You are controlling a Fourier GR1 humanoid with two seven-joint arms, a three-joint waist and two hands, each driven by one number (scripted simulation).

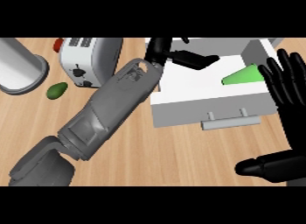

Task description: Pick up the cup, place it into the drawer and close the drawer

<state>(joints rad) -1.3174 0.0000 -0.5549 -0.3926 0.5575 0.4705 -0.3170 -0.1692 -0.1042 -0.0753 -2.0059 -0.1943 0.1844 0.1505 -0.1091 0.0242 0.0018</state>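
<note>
We are looking steeply down on the wooden bench (181,153), and the white drawer (201,98) stands pulled open, its handle (230,123) facing us. Inside it lies the green cup (244,75), tipped on its side toward the drawer's right end, its long axis running roughly left to right with the narrow end down and to the left. So we judge the placing done and the closing left.

Our left hand (181,57) reaches across from the lower left, the grey forearm slanting up to the drawer's far left corner. Its fingers are relaxed and spread over the drawer's interior, holding nothing we can see; the cup lies well apart from it, to its right. Our right hand (288,83) is at the right edge, flat and upright, fingers straight, thumb out low, holding nothing, just beside the cup's wide end and partly in front of it.

What the closing turns on is the handle: it sits on the near front, between the two hands, below the left hand and left of the right palm. We reckon the right is nearer.

Off to the left stand a white toaster (88,59), a grey canister (17,70) and a small avocado (57,91), all out of the way.
</note>
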